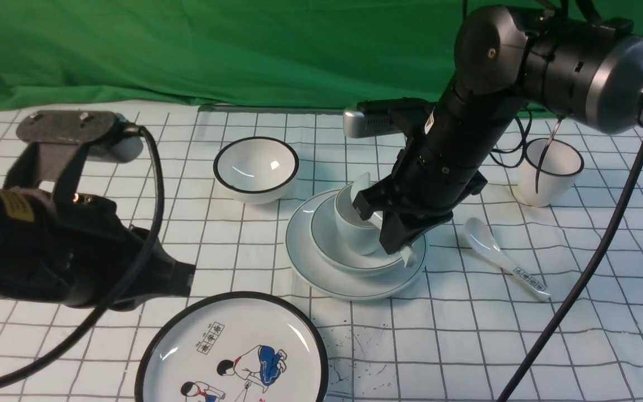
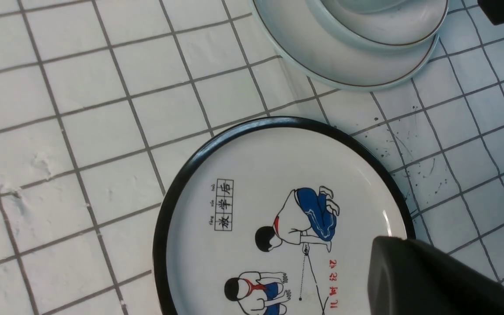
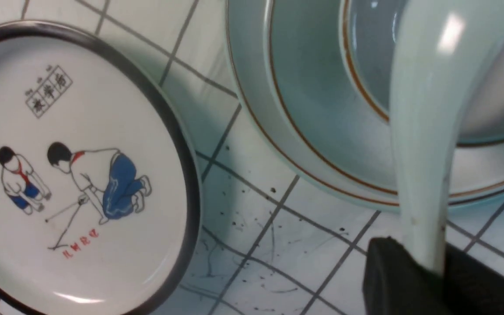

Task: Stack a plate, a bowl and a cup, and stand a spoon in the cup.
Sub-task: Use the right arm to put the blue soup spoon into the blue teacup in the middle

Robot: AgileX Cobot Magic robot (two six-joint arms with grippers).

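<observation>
The pale plate (image 1: 321, 276) lies mid-table with the shallow bowl (image 1: 326, 237) on it and the small pale cup (image 1: 352, 234) in the bowl. My right gripper (image 1: 395, 237) is shut on the handle of the plain white spoon (image 1: 361, 185). The spoon slants over the cup, with its scoop end at the cup's far rim. In the right wrist view the spoon (image 3: 422, 131) runs from the gripper (image 3: 427, 262) over the cup (image 3: 372, 39), bowl (image 3: 313, 100) and plate (image 3: 252, 74). My left gripper (image 1: 187, 279) is shut and empty, left of the stack.
A black-rimmed cartoon plate (image 1: 232, 357) lies at the front, under my left gripper (image 2: 392, 249). A black-rimmed bowl (image 1: 255, 167) stands behind and left of the stack. A black-rimmed cup (image 1: 550, 170) stands at the far right. A printed spoon (image 1: 500, 257) lies right of the stack.
</observation>
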